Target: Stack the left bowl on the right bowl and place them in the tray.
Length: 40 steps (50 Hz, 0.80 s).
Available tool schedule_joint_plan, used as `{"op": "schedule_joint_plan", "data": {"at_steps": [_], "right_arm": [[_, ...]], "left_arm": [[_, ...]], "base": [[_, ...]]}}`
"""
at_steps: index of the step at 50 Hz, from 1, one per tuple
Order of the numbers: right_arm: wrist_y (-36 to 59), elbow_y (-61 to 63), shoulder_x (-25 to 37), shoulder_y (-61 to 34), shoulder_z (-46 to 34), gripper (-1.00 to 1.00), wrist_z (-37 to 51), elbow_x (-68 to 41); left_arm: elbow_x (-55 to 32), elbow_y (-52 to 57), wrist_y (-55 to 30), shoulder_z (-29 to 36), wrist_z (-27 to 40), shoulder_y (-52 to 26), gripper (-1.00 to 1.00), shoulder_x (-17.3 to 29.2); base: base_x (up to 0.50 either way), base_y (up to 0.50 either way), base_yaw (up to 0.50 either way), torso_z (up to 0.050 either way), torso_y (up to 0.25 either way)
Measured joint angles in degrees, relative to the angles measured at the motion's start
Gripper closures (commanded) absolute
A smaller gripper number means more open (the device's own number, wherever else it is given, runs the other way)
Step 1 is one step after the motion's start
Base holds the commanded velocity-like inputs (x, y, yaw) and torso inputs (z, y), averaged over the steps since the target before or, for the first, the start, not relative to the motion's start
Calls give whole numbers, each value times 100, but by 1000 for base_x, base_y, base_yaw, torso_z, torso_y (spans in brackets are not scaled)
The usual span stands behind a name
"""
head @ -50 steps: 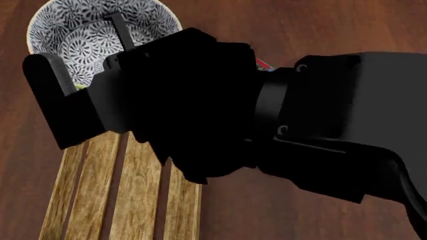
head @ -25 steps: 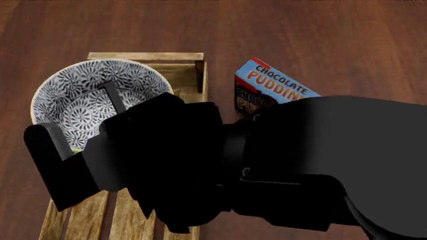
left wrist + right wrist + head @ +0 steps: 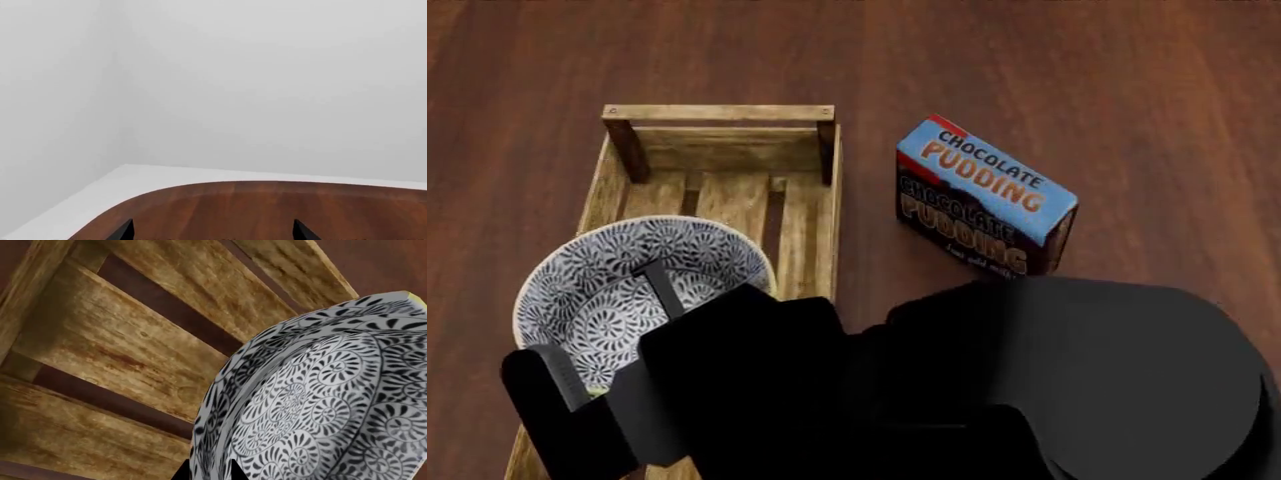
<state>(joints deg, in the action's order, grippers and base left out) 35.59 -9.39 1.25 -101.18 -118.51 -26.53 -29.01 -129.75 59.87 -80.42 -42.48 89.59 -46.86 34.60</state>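
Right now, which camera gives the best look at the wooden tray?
The head view: it shows the tray with its far end, corner posts and slats, and the patterned bowl over it. The right wrist view shows only close-up slats behind the bowl. The left wrist view shows none of it.

Pudding box [image 3: 985,198] on the table is showing "CHOCOLATE" in dark letters and "PUDDING" in orange on its blue top; the dark front is repeating "PUDDING". Smaller print below is unreadable.

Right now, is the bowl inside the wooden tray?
Over it, held by the right gripper. The bowl covers the tray slats; whether it rests on them, cannot tell.
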Motion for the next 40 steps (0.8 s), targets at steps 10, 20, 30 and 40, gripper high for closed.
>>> {"op": "schedule_joint_plan", "data": {"at_steps": [10, 20, 30, 40], "right_arm": [[46, -109, -38, 358, 30, 100, -149, 359], [97, -76, -6, 486, 105, 100, -209, 603], [121, -29, 36, 585, 184, -100, -281, 847], [200, 109, 102, 647, 283, -100, -313, 1141]], "left_arm": [[-71, 5, 34, -76, 16, 52, -100, 71], [-104, 7, 21, -126, 23, 93, -100, 76], [-129, 9, -9, -172, 27, 126, -100, 57], [-108, 8, -42, -158, 27, 120, -100, 9]], "base": [[1, 0, 0, 0, 0], [5, 3, 4, 0, -5], [2, 2, 3, -3, -6], [-1, 0, 0, 0, -2]]}}
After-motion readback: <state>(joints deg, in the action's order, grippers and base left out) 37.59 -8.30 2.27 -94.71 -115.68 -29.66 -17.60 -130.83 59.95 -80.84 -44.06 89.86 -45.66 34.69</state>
